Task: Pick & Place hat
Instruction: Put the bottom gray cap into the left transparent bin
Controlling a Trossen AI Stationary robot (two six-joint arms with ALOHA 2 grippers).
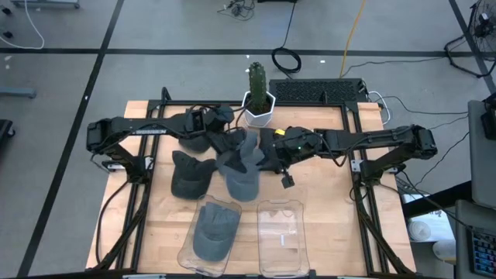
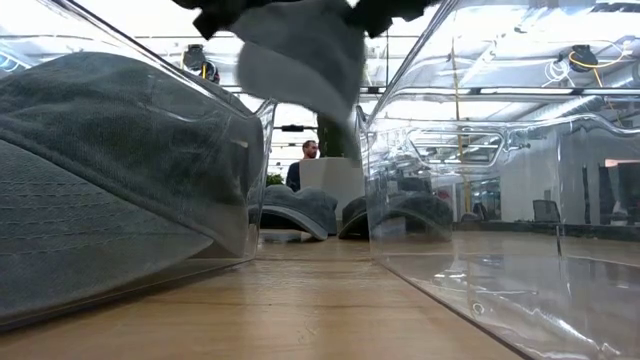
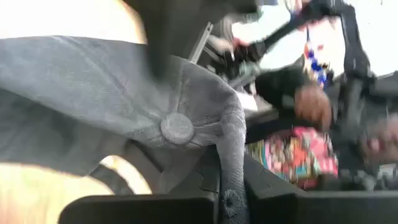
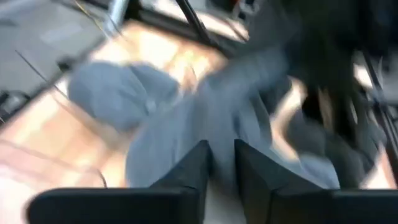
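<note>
A grey cap [image 1: 239,167] hangs between my two arms at the middle of the table. The low view shows it lifted, at the top of the picture [image 2: 300,55]. My left gripper [image 1: 225,138] is at its far-left side and my right gripper [image 1: 265,155] at its right side, each shut on its cloth. The left wrist view shows the cap's crown and top button [image 3: 177,127]. The right wrist view shows the grey cloth [image 4: 186,124] past my fingers. My left gripper pinches a narrow strip of the grey cap's cloth [image 3: 231,186] between its two fingers [image 3: 143,208], a little below the top button. Which edge it is I cannot tell. My right gripper pinches grey cloth of the cap [image 4: 221,149] between its nearly closed fingers [image 4: 199,171]; blur hides which part. The cap hangs clear of the table.
Two dark caps [image 1: 190,174] [image 1: 200,141] lie on the table left of the lifted one. At the near edge stand two clear bins: the left [image 1: 188,240] holds a grey cap [image 1: 211,232], the right [image 1: 283,236] holds nothing. A cactus in a white pot [image 1: 258,97] stands at the far edge.
</note>
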